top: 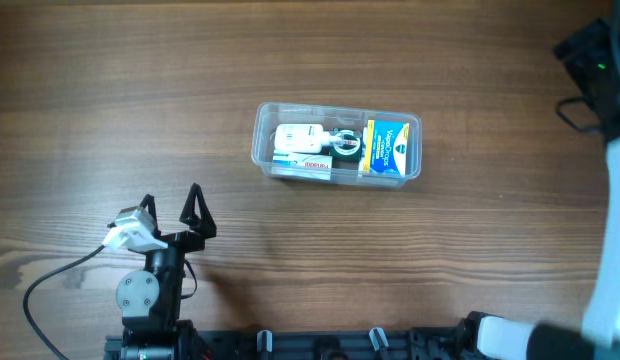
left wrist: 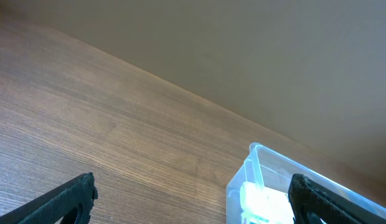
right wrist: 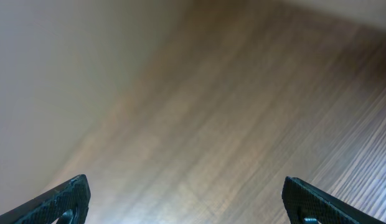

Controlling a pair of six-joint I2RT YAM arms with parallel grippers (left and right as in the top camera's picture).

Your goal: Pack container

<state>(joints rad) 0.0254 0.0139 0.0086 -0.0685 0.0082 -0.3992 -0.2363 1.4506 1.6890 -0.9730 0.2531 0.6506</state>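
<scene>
The clear plastic container [top: 337, 142] stands in the middle of the wooden table. It holds a white box [top: 300, 139], a small round item [top: 346, 143] and a yellow and blue box [top: 387, 149]. My left gripper [top: 173, 203] is open and empty at the front left, well short of the container. In the left wrist view the container's corner [left wrist: 255, 171] shows at the lower right between the open jaws [left wrist: 193, 199]. My right gripper [right wrist: 187, 196] is open and empty over bare wood; in the overhead view only part of the right arm [top: 600, 60] shows at the right edge.
A black cable [top: 50, 290] runs from the camera on the left gripper toward the front left edge. The mounting rail [top: 320, 345] lies along the front edge.
</scene>
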